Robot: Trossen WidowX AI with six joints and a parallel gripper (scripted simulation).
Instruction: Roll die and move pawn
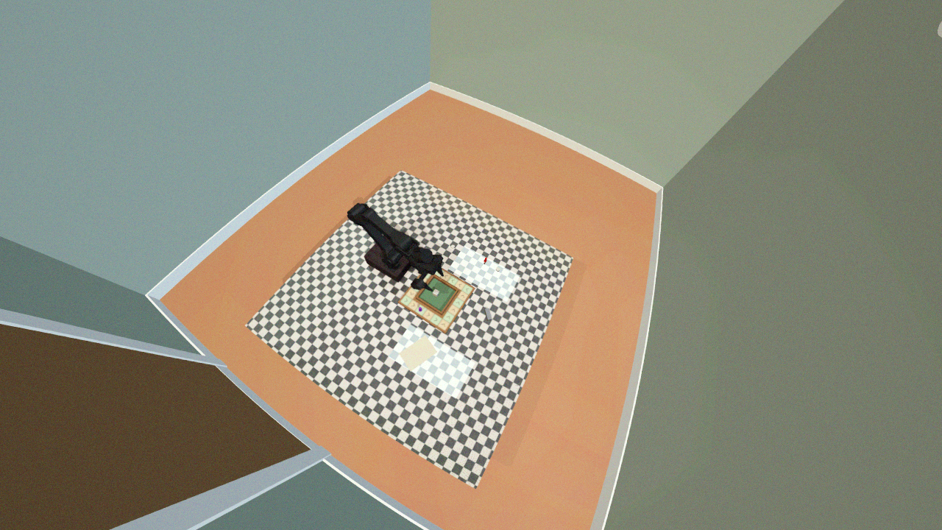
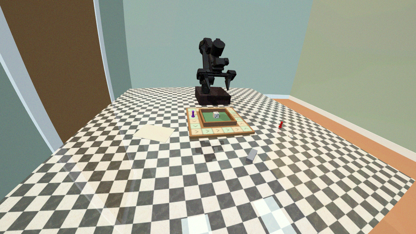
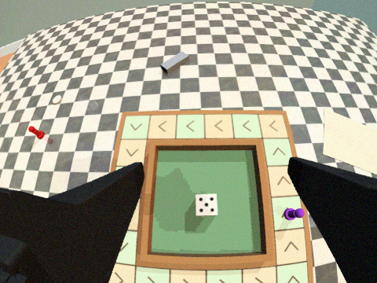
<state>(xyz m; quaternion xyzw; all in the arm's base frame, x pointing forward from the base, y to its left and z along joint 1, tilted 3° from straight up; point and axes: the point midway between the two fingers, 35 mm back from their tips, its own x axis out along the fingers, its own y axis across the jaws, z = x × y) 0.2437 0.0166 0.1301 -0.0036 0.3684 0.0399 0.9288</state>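
In the wrist view, the claw has its two fingers wide apart, with nothing gripped between them. One fingertip shows toward 10 o'clock of the tray, the other toward 2 o'clock. The exterior view shows both tips above the board, apart from it.

The die appears inside the tray's walls, near the middle of the green floor, free of the claw. Its face toward the wrist camera shows five pips. Whether it has settled on the floor cannot be told.

The purple pawn stands upright on a pale green square, just beside the tray at about 3 o'clock in the wrist view. Arrows on the neighbouring squares of that side point to 12 o'clock.

Also by the wrist view, around the board on the checkered surface: a grey block lies toward 12 o'clock, a cream sheet toward 3 o'clock, and a red pawn toward 10 o'clock, well apart from the board. A small white disc lies near the red pawn, at its 1 o'clock.
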